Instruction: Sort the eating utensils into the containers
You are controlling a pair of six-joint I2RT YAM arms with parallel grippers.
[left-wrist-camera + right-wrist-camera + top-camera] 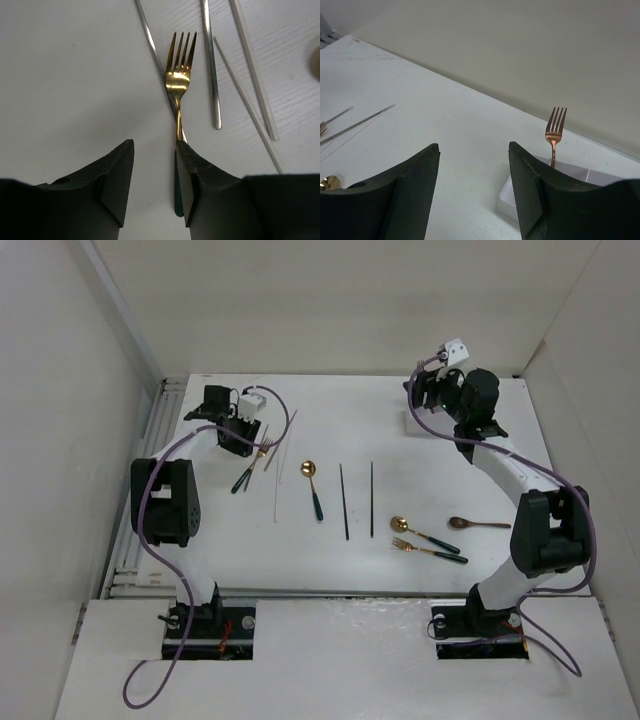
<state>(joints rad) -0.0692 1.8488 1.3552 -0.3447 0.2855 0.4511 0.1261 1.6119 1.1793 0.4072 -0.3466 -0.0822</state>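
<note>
White walls closed in the pale table on three sides, with cutlery scattered across it. Seen from above, the left gripper hung over a green-handled gold fork at the far left, and thin silver chopsticks lay just beside it. Toward the middle lay a gold spoon and two dark chopsticks. Nearer the right arm were another gold spoon, another gold fork and a brown spoon, all well apart from either gripper. The left wrist camera showed what the overhead view could not. The jaws stood apart and gripped nothing. The fork's handle ran between them, close against one finger that hid part of it, and the fork lay across one silver chopstick. The right gripper was likewise spread wide and empty at the far right of the table. Its wrist camera caught a copper-toned fork standing upright in the white holder. From above, the arm covered most of that holder, and which compartment held the fork could not be made out.
</note>
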